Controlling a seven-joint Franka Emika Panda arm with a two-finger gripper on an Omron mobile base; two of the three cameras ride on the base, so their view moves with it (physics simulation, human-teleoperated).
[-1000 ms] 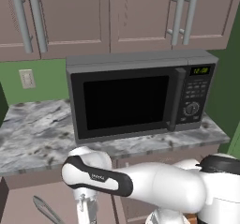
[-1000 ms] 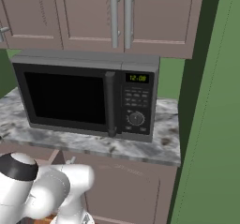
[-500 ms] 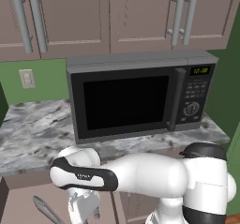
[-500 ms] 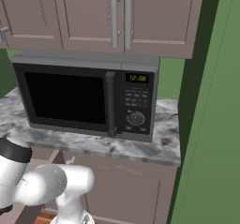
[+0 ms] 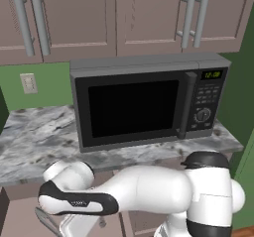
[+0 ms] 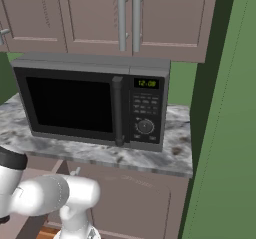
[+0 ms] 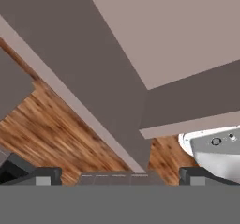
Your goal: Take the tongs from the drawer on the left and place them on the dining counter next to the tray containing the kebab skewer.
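Note:
The drawer (image 5: 17,215) stands pulled out below the marble counter at the lower left. In it lie the slim grey tongs (image 5: 45,220), of which a short stretch shows just left of my hand. My arm's wrist (image 5: 74,204) bends down over the drawer, and the hand drops past the bottom edge. In the hand view my gripper (image 7: 119,177) is open, its fingertips (image 7: 47,176) wide apart with nothing between them. They hang above a mauve drawer wall (image 7: 108,78) with wooden floor beside it. The dining counter and the tray are out of view.
A black microwave (image 5: 144,104) sits on the marble counter (image 5: 34,137) under wall cabinets (image 5: 149,18). A green wall (image 6: 225,133) closes the right side. The robot's base (image 7: 215,145) shows at the right of the hand view, over wooden floor (image 7: 56,129).
My arm has swung further left and down. The hand, seen earlier with its fingers above the drawer, has sunk past the bottom of the left base view. The jaws stay wide.

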